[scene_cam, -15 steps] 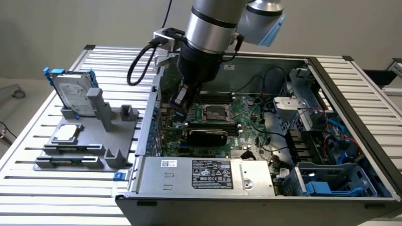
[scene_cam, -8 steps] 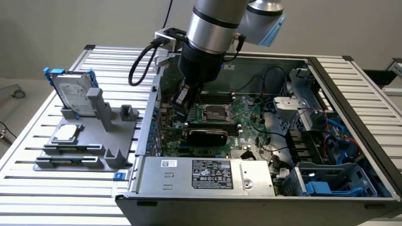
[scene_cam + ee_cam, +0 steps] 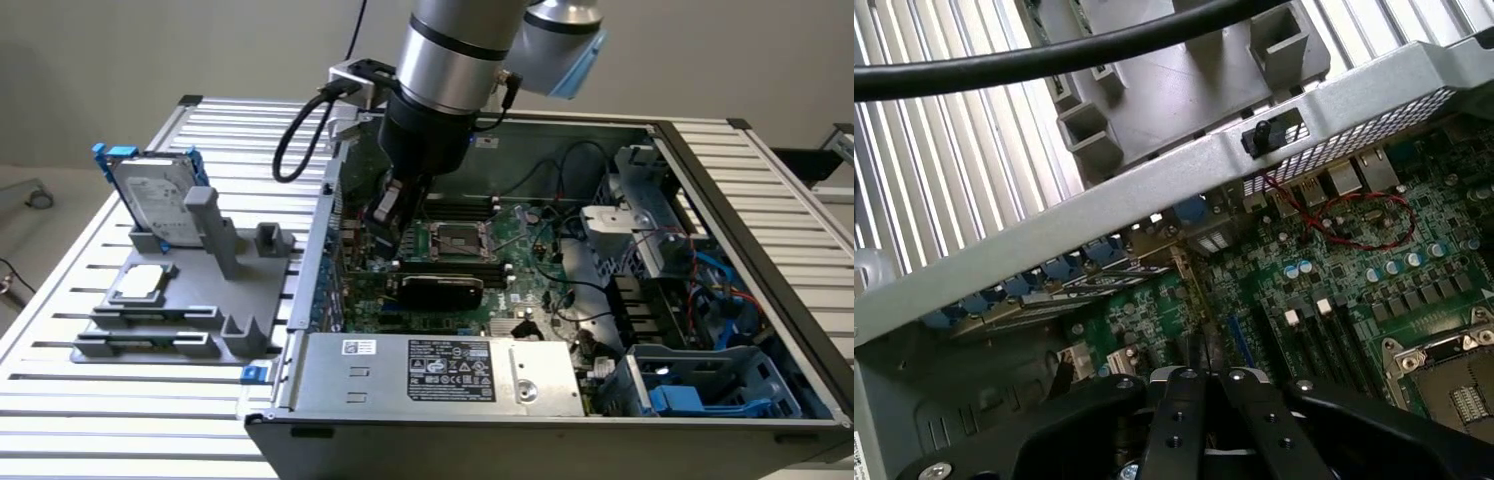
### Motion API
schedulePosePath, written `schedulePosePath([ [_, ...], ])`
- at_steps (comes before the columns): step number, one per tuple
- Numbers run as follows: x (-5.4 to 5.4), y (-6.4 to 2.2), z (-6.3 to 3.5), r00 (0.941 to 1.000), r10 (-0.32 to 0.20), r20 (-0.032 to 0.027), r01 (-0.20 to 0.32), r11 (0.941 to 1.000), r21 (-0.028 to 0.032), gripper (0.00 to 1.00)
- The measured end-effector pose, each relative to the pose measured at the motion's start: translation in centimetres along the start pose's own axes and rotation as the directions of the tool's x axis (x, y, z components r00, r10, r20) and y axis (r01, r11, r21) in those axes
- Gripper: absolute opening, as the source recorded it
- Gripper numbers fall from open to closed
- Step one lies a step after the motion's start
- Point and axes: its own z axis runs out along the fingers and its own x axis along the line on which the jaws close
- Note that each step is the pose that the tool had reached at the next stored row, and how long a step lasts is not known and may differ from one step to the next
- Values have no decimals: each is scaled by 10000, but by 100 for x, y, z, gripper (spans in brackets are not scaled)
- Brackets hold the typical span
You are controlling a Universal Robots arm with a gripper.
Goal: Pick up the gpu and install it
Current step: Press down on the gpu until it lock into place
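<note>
The gpu (image 3: 441, 290) stands on edge low in the open computer case, over the motherboard's slots, its black rounded cooler facing the power supply. In the wrist view its thin green edge (image 3: 1192, 300) runs from the rear wall straight towards my fingertips. My gripper (image 3: 390, 232) reaches down into the case at the card's rear end. The gripper (image 3: 1204, 372) is shut and holds nothing. Whether the card's lower edge sits in a slot is hidden.
The case's grey rear wall (image 3: 1154, 190) and a black cable (image 3: 1054, 55) lie close by. A power supply (image 3: 441, 370), CPU socket (image 3: 461, 240) and drive cages (image 3: 694, 300) crowd the case. Outside, a grey fixture (image 3: 174, 330) holds a blue-framed hard drive (image 3: 158, 200) and a small silver chip (image 3: 143, 283).
</note>
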Motion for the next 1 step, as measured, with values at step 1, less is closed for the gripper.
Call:
schedulePosePath([
  [1,0,0,0,10000,7,1,-7,10000,-2,11],
])
